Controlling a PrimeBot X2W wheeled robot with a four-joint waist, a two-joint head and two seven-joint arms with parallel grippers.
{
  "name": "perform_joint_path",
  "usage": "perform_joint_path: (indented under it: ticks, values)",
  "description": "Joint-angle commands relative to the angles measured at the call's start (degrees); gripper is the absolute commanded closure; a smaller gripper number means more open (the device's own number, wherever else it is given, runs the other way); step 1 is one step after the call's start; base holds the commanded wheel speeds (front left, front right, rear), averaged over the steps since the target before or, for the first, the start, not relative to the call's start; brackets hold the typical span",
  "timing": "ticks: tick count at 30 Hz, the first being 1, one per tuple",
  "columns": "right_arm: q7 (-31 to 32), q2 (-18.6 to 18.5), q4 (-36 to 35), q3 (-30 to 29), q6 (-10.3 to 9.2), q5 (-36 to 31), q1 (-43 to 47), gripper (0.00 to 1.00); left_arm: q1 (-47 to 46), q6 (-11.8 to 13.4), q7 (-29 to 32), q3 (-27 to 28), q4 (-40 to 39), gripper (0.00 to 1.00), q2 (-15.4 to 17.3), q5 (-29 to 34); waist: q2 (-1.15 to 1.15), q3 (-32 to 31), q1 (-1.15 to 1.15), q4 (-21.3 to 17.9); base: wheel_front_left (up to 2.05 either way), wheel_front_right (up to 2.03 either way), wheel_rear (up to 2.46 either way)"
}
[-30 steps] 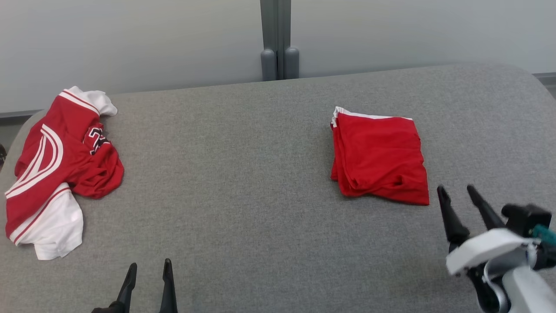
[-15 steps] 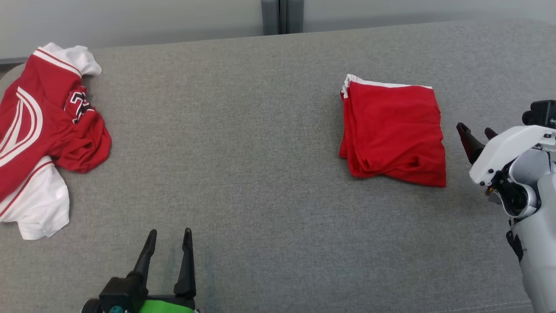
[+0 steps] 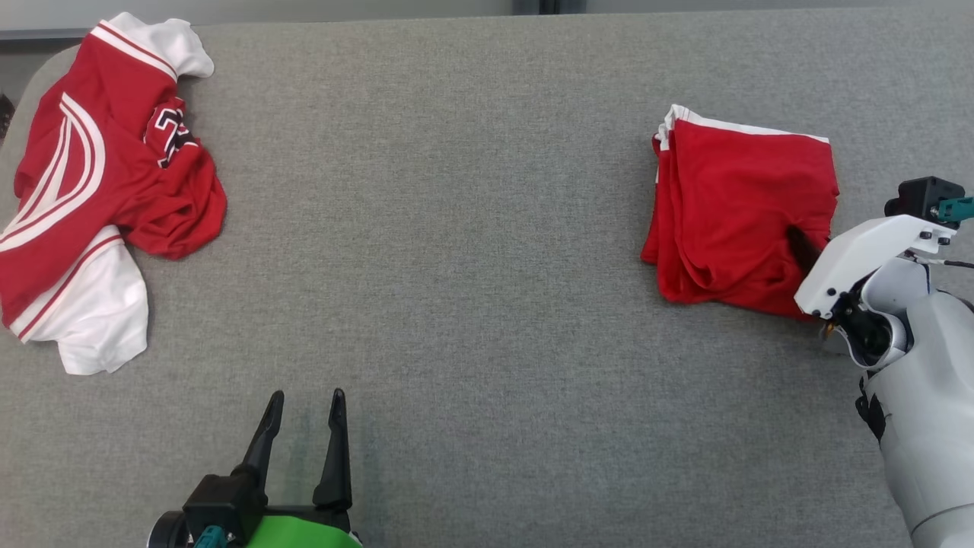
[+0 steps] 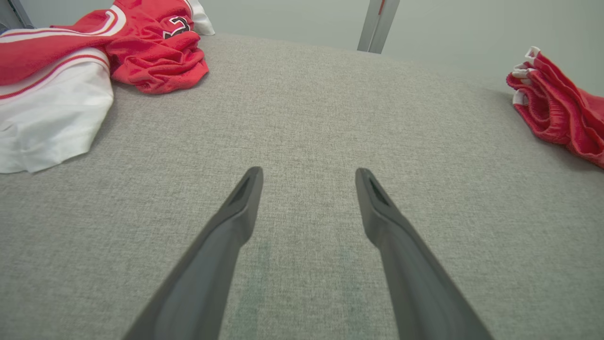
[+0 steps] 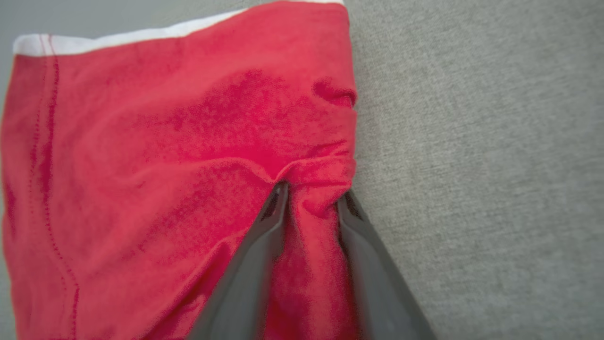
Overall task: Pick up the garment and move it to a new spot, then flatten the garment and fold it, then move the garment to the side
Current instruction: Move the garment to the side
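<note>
Folded red garment (image 3: 730,190), white-edged, lies rumpled at right on the grey surface (image 3: 456,228)

Folded garment (image 3: 742,205): solid red; white band along its 12 o'clock edge.
Jersey (image 3: 91,175): red, curved white stripes, white panels, dark numerals edged white.
Surface (image 3: 456,228): grey, finely flecked weave.
Left gripper (image 3: 304,396): black fingers, green body.
Right gripper (image 5: 311,198): dark grey fingers, white casing.

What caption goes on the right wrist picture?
Right end effector pinches a ridge of the folded garment on the grey surface.
</note>
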Motion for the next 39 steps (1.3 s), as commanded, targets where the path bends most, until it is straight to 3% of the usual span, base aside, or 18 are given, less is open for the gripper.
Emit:
perform_joint_path:
  ticks: [1, 12, 20, 25, 29, 34, 39]
  values:
    - [-0.79, 0.32, 0.35, 0.42, -0.05, 0.66, -0.51, 1.0, -0.62, 0.34, -0.01, 0.09, -0.15, 0.0, 0.16, -0.44, 0.0, 0.07, 0.0, -0.87, 0.0, 0.0, 0.0]
    - [-5.33, -1.7, 1.19, 3.22, -0.06, 3.75, -2.64, 1.0, -2.83, -0.82, -0.01, 1.26, -0.59, 0.0, 0.16, 2.2, 0.0, 3.41, 0.0, -11.2, 0.0, 0.0, 0.0]
    - [-11.88, -5.5, 2.67, 5.57, -0.06, 0.3, -5.39, 1.0, -6.53, -2.47, -0.01, 3.81, -0.32, 0.0, 0.46, 5.29, 0.0, 9.94, 0.0, -15.73, 0.0, 0.0, 0.0]
    - [-15.45, -7.7, 5.41, 7.67, -0.06, -4.69, -10.68, 1.0, -7.81, -3.33, -0.01, 5.25, 0.05, 0.0, 1.21, 6.58, 0.0, 14.19, 0.0, -15.8, 0.0, 0.0, 0.0]
    - [-17.29, -12.13, 9.03, 8.86, -0.07, -9.96, -15.5, 1.0, -7.51, -3.44, 0.12, 7.11, 0.98, 0.0, 1.81, 7.14, 0.0, 16.43, 0.0, -14.46, 0.0, 0.0, 0.0]
    - [-19.05, -17.82, 14.61, 6.46, -0.07, -15.45, -20.25, 1.0, -5.16, -3.3, 0.54, 9.89, 0.62, 0.0, 2.03, 7.35, 0.0, 17.4, 0.0, -11.8, 0.0, 0.0, 0.0]
    - [-20.67, -21.21, 19.11, 4.38, -0.07, -19.9, -23.0, 1.0, -2.36, -3.67, 0.61, 11.25, -0.58, 0.0, 1.8, 7.54, 0.0, 17.08, 0.0, -10.84, 0.0, 0.0, 0.0]
